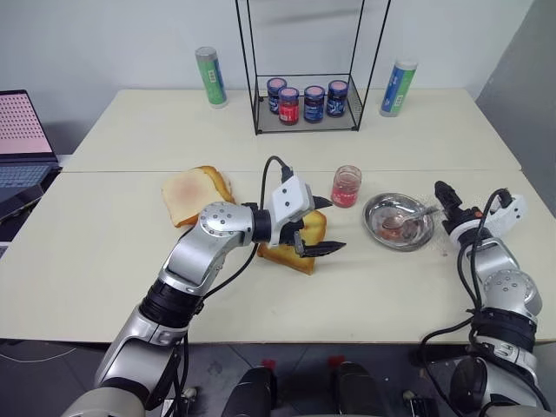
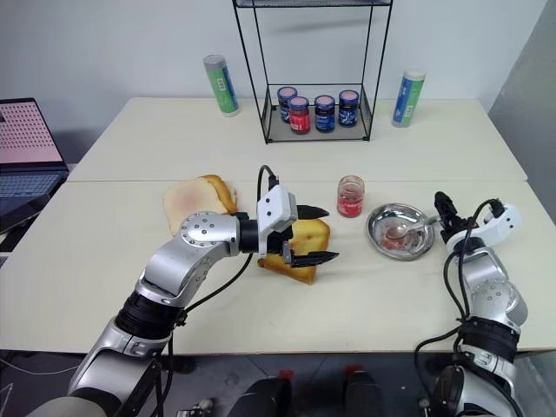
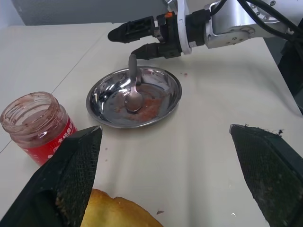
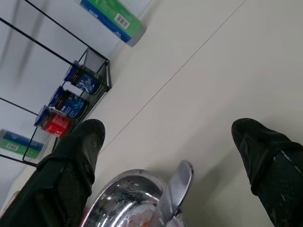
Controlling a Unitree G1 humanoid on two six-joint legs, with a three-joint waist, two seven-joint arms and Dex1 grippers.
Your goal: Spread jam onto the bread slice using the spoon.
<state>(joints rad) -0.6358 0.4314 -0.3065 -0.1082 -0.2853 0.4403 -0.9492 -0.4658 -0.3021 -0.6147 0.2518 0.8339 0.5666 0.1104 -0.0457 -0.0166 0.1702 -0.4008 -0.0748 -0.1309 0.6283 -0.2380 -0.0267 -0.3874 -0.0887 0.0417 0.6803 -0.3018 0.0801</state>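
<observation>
Lying in the round shiny metal dish (image 1: 399,221) at centre-right of the left eye view: the small slender silvery spoon (image 3: 134,90), bowl down in pink smears, handle propped on the rim. Stiff, light, probably slippery; best pinched mid-handle. Right tool (image 3: 137,40) spread apart just beyond the handle, gripping nothing. Left tool (image 1: 317,226) spread wide over the thick golden-yellow toast slice (image 1: 300,248).

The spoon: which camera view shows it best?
The left wrist view: the whole spoon lies in the steel dish, bowl down. The head views show it small; the right wrist view shows its handle end.
</observation>
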